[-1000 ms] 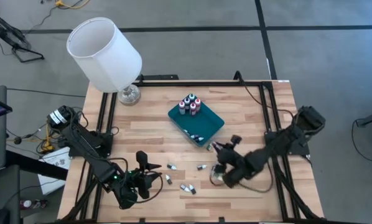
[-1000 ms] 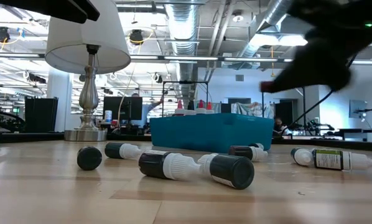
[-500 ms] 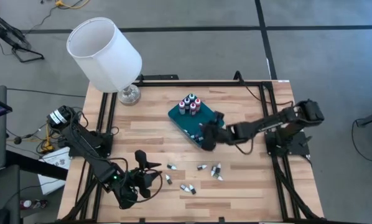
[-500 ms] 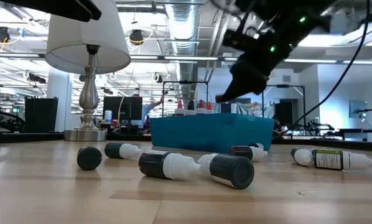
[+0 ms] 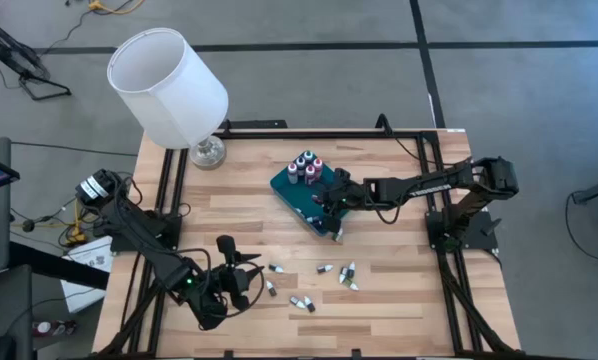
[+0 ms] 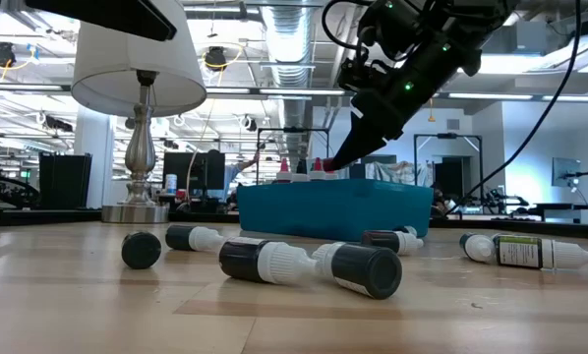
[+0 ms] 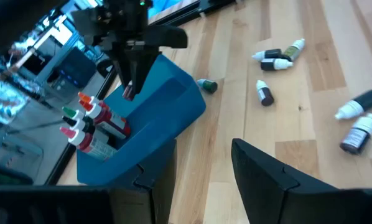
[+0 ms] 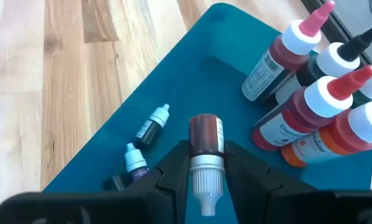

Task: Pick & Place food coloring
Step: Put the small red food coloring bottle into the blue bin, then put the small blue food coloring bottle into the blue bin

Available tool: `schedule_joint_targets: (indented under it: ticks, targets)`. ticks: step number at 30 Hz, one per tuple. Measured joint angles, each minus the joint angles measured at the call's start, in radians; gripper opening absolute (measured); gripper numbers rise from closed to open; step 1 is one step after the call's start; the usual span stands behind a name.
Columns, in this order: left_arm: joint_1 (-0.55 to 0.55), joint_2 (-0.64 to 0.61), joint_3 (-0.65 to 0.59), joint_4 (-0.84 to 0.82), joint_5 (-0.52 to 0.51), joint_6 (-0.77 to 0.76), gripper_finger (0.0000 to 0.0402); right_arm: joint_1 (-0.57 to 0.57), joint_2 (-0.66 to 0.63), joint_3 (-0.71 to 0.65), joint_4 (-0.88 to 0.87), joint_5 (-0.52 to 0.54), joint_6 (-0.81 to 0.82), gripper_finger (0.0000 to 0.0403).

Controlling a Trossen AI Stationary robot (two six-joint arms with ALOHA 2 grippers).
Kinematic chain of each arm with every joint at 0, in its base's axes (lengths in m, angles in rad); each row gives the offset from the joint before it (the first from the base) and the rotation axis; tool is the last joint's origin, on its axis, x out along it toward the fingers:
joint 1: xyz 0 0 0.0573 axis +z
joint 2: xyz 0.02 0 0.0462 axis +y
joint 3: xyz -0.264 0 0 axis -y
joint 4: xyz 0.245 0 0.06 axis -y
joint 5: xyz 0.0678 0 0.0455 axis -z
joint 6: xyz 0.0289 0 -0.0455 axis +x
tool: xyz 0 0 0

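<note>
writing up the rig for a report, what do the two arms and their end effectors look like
Both arms are dark, nearly black, jointed links with black cables running along them. The right arm's end effector has two dark, angular flat fingers and a small green indicator light on its wrist. The left arm's end effector looks the same: two dark wedge-shaped fingers and a green light nearby.

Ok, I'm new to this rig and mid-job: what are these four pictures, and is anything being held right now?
Two robot arms work at a wooden table. One picture looks straight down, one looks level across the tabletop, and one comes from each arm's wrist. The right gripper holds a small dark red bottle over the teal tray, where taller bottles stand and a few small ones lie. More small bottles are scattered on the table. The left gripper waits open near the front edge. A lamp stands at the back corner.
</note>
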Motion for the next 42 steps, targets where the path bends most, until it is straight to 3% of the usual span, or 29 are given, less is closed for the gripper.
schedule_joint_targets:
  ticks: [8,13,25,38,42]
  targets:
    - [0.017,0.000,0.000,-0.009,0.006,-0.052,0.0148,0.000,0.000,0.000,-0.002,-0.023,-0.024,0.0090]
    - [0.017,0.000,0.000,-0.010,0.006,-0.069,0.0148,0.000,0.000,0.000,-0.003,-0.114,-0.023,0.0091]
    - [0.017,0.000,0.000,-0.091,0.008,-0.134,0.0148,0.000,0.000,0.000,0.021,-0.118,-0.036,0.0096]
    - [0.017,0.009,-0.004,-0.099,0.012,-0.145,0.0148,0.017,0.000,-0.001,0.046,-0.117,-0.110,0.0190]
    - [0.024,0.045,-0.072,-0.071,0.013,-0.113,0.0148,0.063,0.000,-0.001,0.087,-0.118,-0.182,0.0201]
